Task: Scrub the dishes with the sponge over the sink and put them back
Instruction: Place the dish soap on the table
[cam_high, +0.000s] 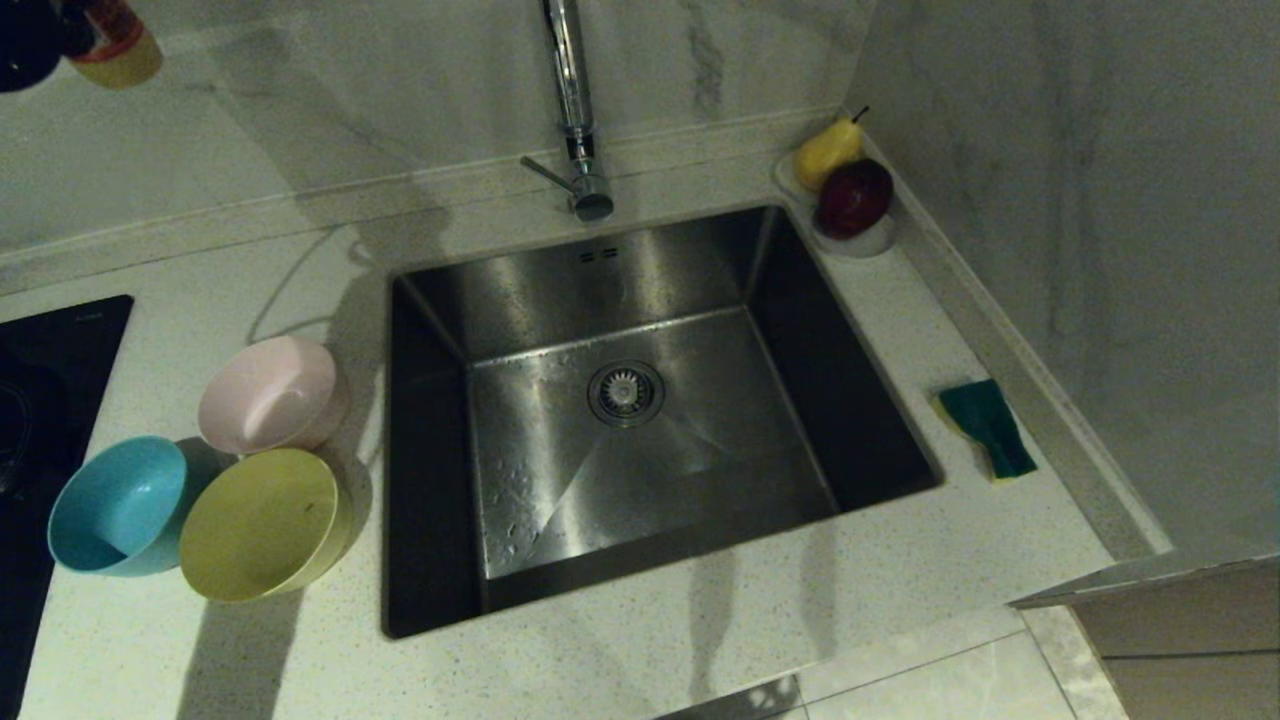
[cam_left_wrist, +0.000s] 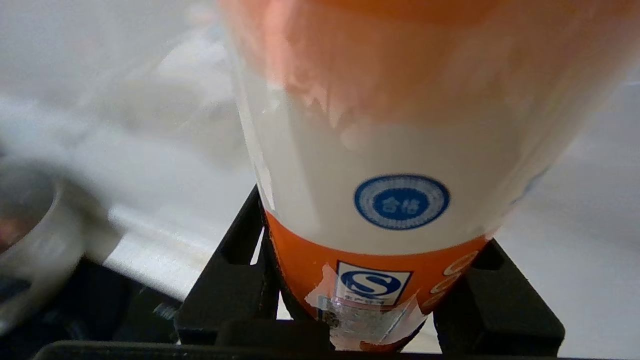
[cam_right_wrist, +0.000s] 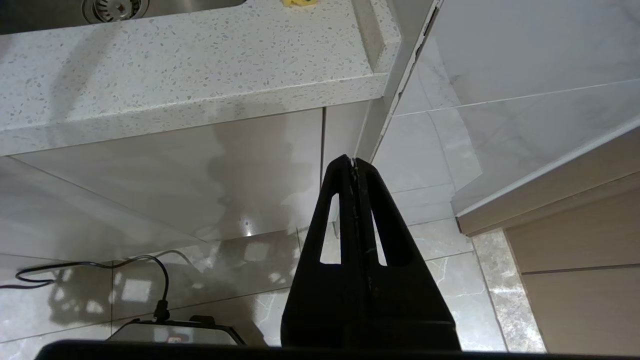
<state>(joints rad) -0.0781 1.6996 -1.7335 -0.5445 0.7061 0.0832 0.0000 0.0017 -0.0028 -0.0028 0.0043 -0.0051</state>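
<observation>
The left tool (cam_left_wrist: 370, 300) grips an orange-and-white bottle (cam_left_wrist: 400, 150), well apart from the sponge (cam_high: 985, 425).

Brushed steel sink (cam_high: 640, 440), speckled stone counter (cam_high: 900, 590), glossy plastic bowls (cam_high: 265, 520).

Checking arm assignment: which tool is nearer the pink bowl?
Left, likely. The left tool, holding an orange-and-white bottle, is up beyond the pink bowl at the left of the counter; the right tool hangs shut below the counter's front edge.
</observation>
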